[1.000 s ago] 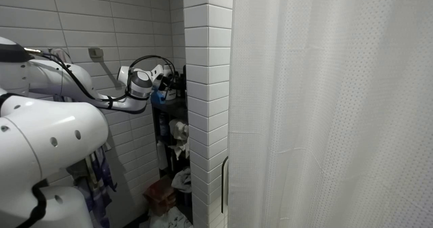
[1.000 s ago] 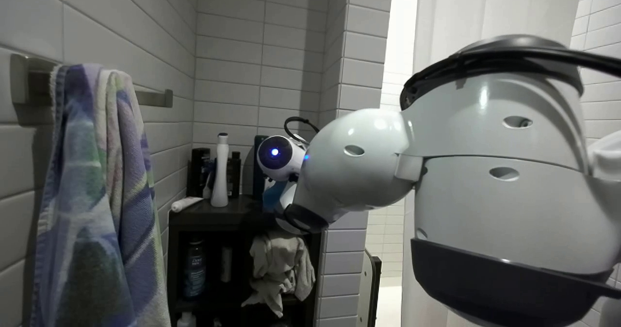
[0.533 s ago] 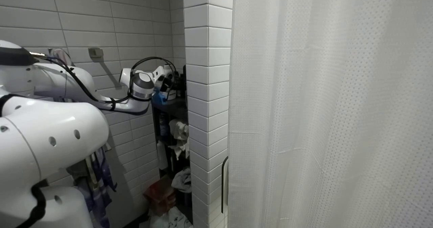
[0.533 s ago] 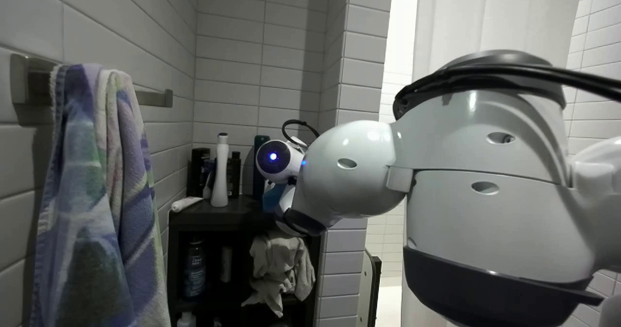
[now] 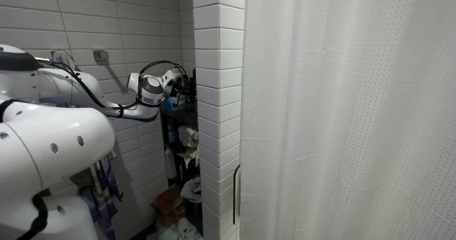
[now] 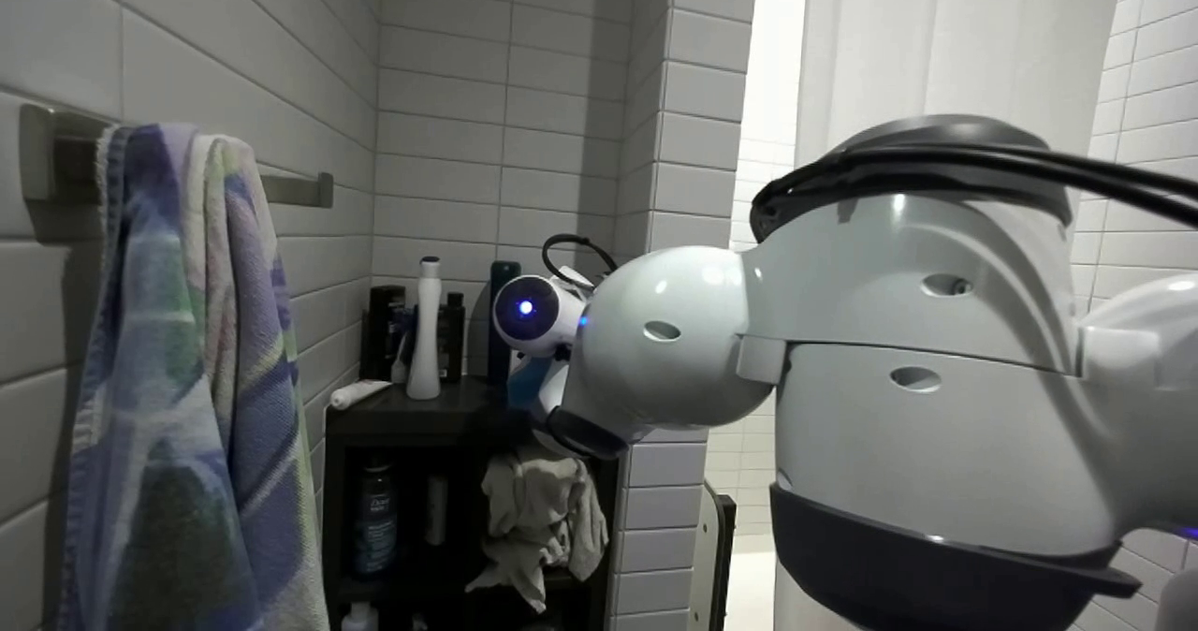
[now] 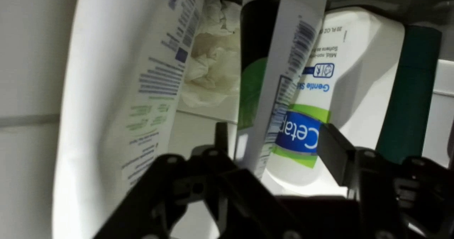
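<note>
White Cetaphil bottle [image 7: 340, 76] and a black-and-green-panelled bottle [image 7: 260, 83] show ahead of the spread hand [image 7: 276, 139] in the wrist view, whether touched I cannot tell; right of the hand, a dark green bottle [image 7: 409, 90]. In an exterior view, a blue object [image 5: 168, 104] and a dark shelf unit [image 5: 183, 114] lie below the hand

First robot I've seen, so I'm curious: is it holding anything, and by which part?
Nothing appears held: the black fingers stand apart in the wrist view. Whether one touches the white plastic bottle with a blue-and-green label is unclear.
</note>
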